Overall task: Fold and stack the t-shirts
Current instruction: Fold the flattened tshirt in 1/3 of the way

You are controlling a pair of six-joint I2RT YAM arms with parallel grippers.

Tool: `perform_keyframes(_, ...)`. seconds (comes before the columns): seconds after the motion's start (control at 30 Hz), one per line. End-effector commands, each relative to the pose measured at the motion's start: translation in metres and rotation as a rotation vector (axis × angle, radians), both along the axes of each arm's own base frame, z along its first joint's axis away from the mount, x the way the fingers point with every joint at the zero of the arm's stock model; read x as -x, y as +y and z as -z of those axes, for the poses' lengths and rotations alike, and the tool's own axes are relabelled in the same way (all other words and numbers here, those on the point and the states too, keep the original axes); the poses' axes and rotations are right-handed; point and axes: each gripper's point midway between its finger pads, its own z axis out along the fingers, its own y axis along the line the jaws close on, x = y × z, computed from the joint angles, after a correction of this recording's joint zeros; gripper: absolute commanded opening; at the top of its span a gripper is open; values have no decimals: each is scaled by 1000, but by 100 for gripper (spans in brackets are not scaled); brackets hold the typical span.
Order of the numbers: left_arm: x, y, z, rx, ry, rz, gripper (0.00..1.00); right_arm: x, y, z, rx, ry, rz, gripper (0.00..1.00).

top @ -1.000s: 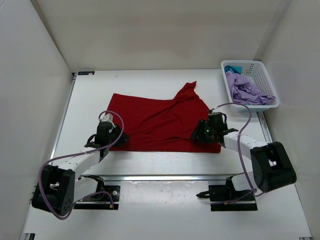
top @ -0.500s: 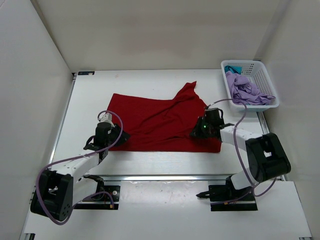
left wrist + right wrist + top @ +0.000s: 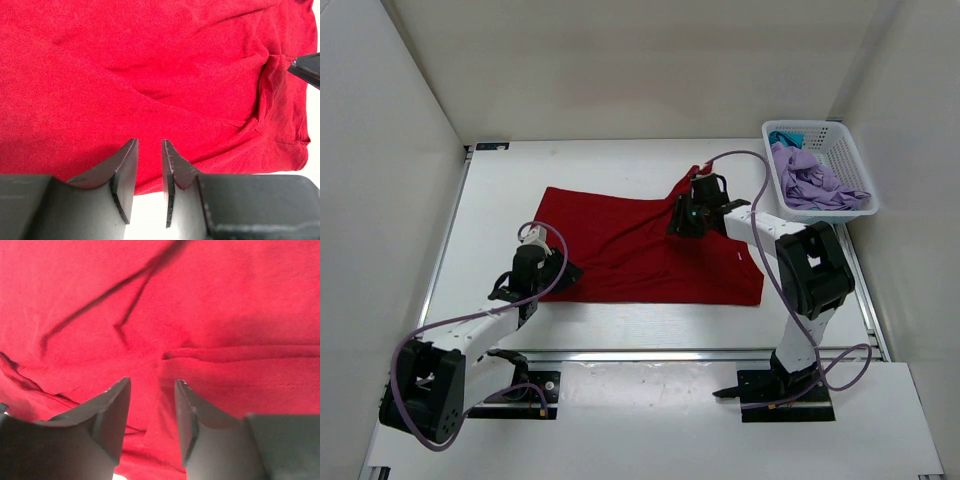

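Top external view: the dark red t-shirt [image 3: 640,250] lies spread but rumpled on the table [image 3: 500,200], not yet folded.

Change noted: within the last second your right gripper [image 3: 682,218] left the shirt's near right hem. It now sits over the far right part, by the raised sleeve, with its jaws moderately apart and holding nothing.

Your left gripper [image 3: 542,268] has not shifted. It is at the near left hem, jaws narrow, with no cloth pinched between them.

Judgement: you appear to be seeking a fresh grasp on the shirt, and no fold is complete.

Count:
- T-shirts: 3. 1 dark red is on the table. 1 lavender t-shirt [image 3: 810,180] and 1 teal t-shirt [image 3: 782,137] are both in the white basket [image 3: 847,160].
- Baskets: 1.
- Grippers: 2.
- Shirts stacked: 0.
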Motion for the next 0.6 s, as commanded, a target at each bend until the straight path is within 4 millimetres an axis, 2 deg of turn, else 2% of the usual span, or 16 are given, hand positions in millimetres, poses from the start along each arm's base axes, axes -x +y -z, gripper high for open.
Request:
perform_keyframes(0.0, -4, -7, -17, 12, -48, 14, 36, -2, 5, -21, 53, -69, -26, 41)
perform_keyframes(0.1, -4, -20, -22, -20, -67, 52, 36, 19, -1, -32, 55, -116, -14, 35)
perform_keyframes(0.13, 0, -26, -20, -36, -61, 81, 36, 24, 3, -47, 24, -164, -16, 28)
perform_keyframes(0.17, -3, -29, -24, -37, -73, 82, 36, 37, -7, -32, 41, -138, -2, 19)
perform_keyframes(0.23, -3, -35, -16, -52, -49, 101, 35, 63, -5, -28, 9, -137, -36, 7)
perform_keyframes(0.27, -4, -37, -16, -57, -48, 119, 36, 71, -4, -21, 0, -118, -55, 5)
perform_keyframes(0.33, -5, -35, -5, -70, -9, 118, 35, 94, 1, -1, 22, -59, -119, 3)
perform_keyframes(0.43, 0, -23, 21, -65, 75, 99, 33, 125, -6, 33, 94, 14, -155, 0)
perform_keyframes(0.57, 21, -8, 44, -30, 164, 60, 33, 149, -18, 53, 112, 59, -158, 0)
